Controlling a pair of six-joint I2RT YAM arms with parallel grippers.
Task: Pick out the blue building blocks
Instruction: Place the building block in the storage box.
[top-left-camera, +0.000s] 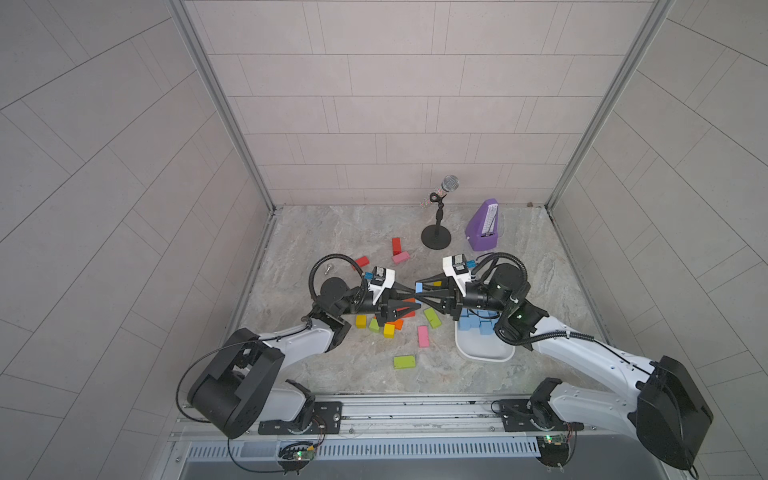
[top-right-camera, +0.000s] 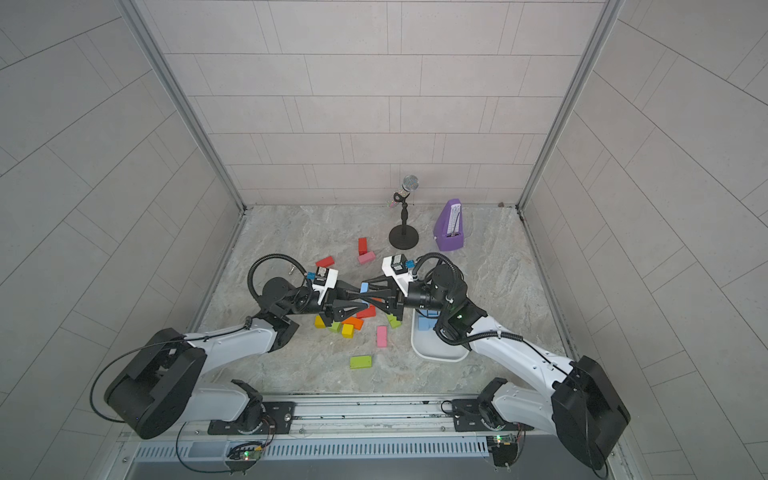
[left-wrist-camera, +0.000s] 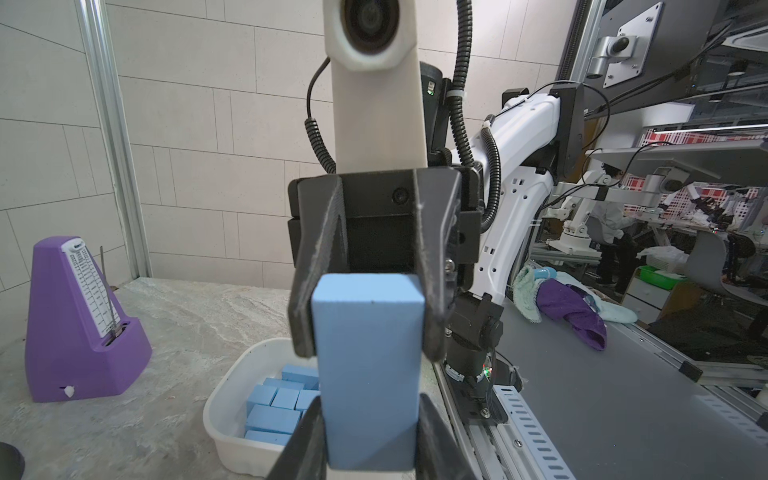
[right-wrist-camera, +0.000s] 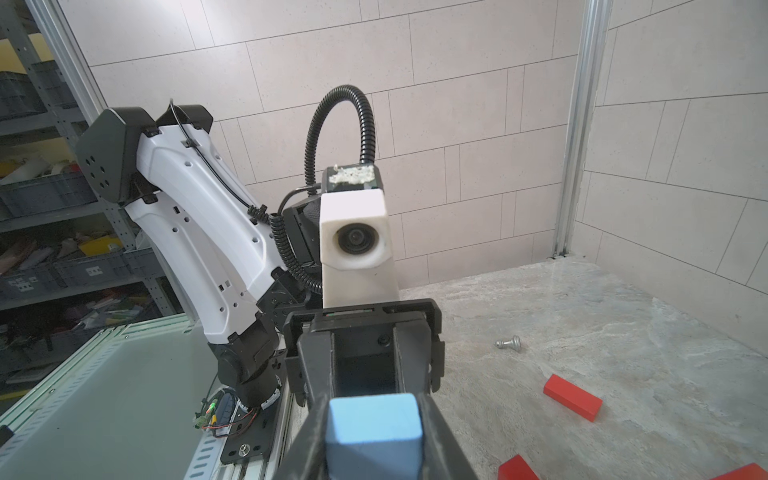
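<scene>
L gripper (left-wrist-camera: 370, 440) level, pointing R across table (top-left-camera: 353, 232) centre; fingers (left-wrist-camera: 432, 440) tight beside lower part of blue block (top-left-camera: 419, 287). Can't tell whether clamped or slack.

R gripper (right-wrist-camera: 374, 419) nose-to-nose w/ it, level, pointing L, closed on same block's upper part, pads (left-wrist-camera: 307, 307) against both sides.

Block apparently on end, in mid-air btwn the two, above loose pile (top-left-camera: 389, 330) of red, orange, yellow & green pieces.

Both wrists horizontal. Upper arms out from bases on front rail (top-left-camera: 415, 405), elbows wide, forearms slanting in toward centre.

R wrist over white tub (top-left-camera: 484, 355) at R front of table; inside it, blue blocks (left-wrist-camera: 274, 407) packed side by side.

Around pile: pink brick (top-left-camera: 423, 336) & green brick (top-left-camera: 404, 362) toward front, red brick (top-left-camera: 397, 246) toward back.

Mic (top-left-camera: 436, 239) on stand & purple metronome (top-left-camera: 482, 226) at back R, well apart from grippers.
</scene>
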